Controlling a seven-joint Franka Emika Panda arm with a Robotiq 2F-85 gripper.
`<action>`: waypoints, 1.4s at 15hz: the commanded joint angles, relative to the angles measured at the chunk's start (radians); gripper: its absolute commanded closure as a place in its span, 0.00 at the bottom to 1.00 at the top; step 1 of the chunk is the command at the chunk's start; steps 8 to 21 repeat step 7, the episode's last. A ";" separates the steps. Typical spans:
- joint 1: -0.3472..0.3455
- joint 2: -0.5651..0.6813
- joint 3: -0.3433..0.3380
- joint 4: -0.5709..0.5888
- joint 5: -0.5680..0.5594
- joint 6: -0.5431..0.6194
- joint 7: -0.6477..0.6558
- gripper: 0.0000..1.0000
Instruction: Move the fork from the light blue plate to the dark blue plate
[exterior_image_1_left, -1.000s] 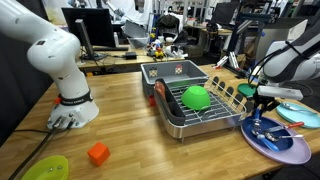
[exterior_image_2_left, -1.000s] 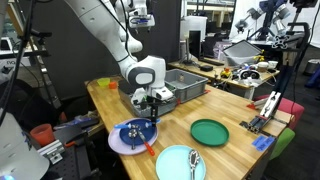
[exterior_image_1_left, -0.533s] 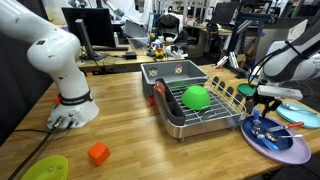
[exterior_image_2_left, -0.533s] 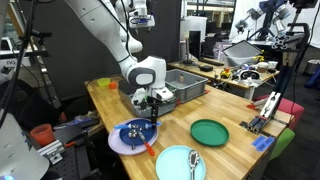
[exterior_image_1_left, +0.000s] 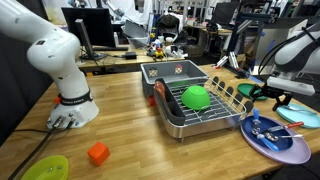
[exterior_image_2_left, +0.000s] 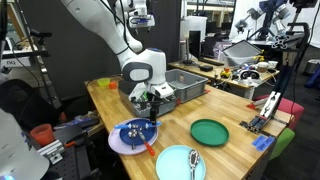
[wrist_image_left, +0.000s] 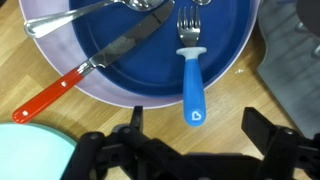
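The fork (wrist_image_left: 188, 62), blue-handled, lies with its tines on the dark blue plate (wrist_image_left: 225, 40) and its handle reaching over the lavender rim onto the wood. My gripper (wrist_image_left: 193, 120) hangs open just above the handle's end, nothing between its fingers. In both exterior views the gripper (exterior_image_1_left: 280, 101) (exterior_image_2_left: 152, 103) sits a little above the dark blue plate (exterior_image_1_left: 290, 148) (exterior_image_2_left: 118, 145). A red-handled knife (wrist_image_left: 60, 90) and a spoon (wrist_image_left: 95, 10) also lie on that plate. The light blue plate (exterior_image_2_left: 175, 165) (wrist_image_left: 18, 152) sits beside it and holds a spoon (exterior_image_2_left: 195, 160).
A dish rack (exterior_image_1_left: 225, 112) with a green bowl (exterior_image_1_left: 195, 97) stands next to the dark blue plate, a grey bin (exterior_image_1_left: 148, 72) behind it. A dark green plate (exterior_image_2_left: 209, 131), a yellow-green plate (exterior_image_1_left: 45, 168) and an orange block (exterior_image_1_left: 97, 153) lie on the wooden table.
My gripper has opened and risen off the dark blue plate. The fork is let go and rests on that plate.
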 joint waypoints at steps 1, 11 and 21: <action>0.001 -0.001 0.000 0.001 -0.001 -0.002 0.001 0.00; 0.004 0.009 0.000 0.006 -0.001 -0.002 0.002 0.00; 0.004 0.009 0.000 0.006 -0.001 -0.002 0.002 0.00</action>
